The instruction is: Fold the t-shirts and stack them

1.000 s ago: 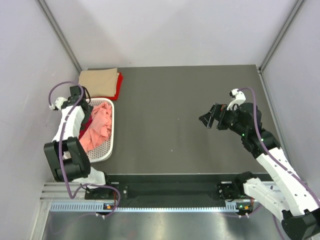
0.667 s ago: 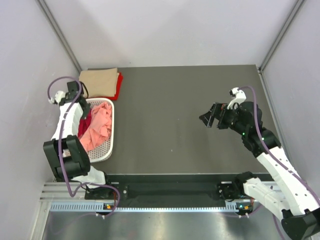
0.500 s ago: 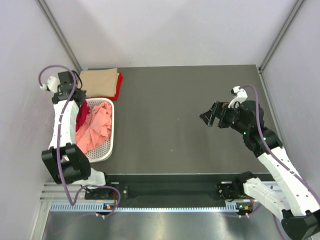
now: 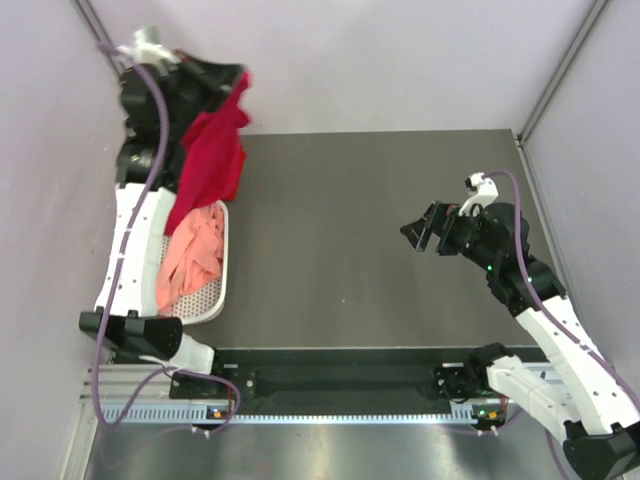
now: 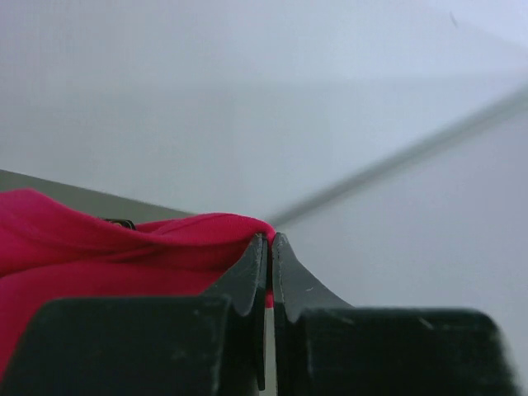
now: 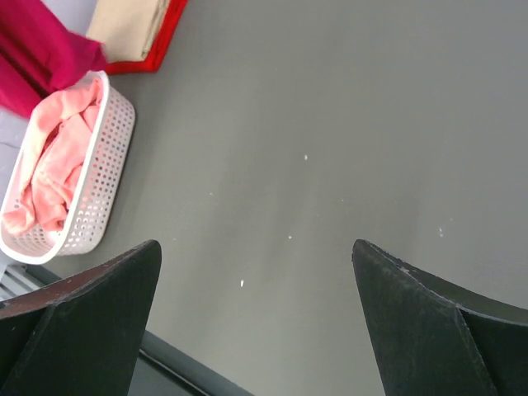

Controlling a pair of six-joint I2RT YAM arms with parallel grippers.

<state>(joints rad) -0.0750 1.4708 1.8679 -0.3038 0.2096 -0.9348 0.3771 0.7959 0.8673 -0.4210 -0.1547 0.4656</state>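
Observation:
My left gripper point(image 4: 238, 88) is raised high over the table's back left corner. It is shut on an edge of the bright crimson t-shirt point(image 4: 212, 160), which hangs down to the white mesh basket point(image 4: 218, 292). In the left wrist view the jaws point(image 5: 270, 239) pinch a fold of that crimson cloth point(image 5: 99, 247). A salmon pink t-shirt point(image 4: 190, 262) lies crumpled in the basket. In the right wrist view a folded tan t-shirt point(image 6: 128, 25) rests on a folded red one point(image 6: 157, 54) behind the basket point(image 6: 107, 173). My right gripper point(image 4: 418, 232) hovers open over the right of the table, nothing between its fingers point(image 6: 256, 247).
The dark table point(image 4: 350, 230) is bounded by pale walls at the left, back and right. The basket stands along the table's left edge. The raised left arm and hanging shirt cover the folded pile in the top view.
My left gripper shut in the basket, then the arm rose high, pulling the crimson t-shirt up out of it. The right arm has barely moved.

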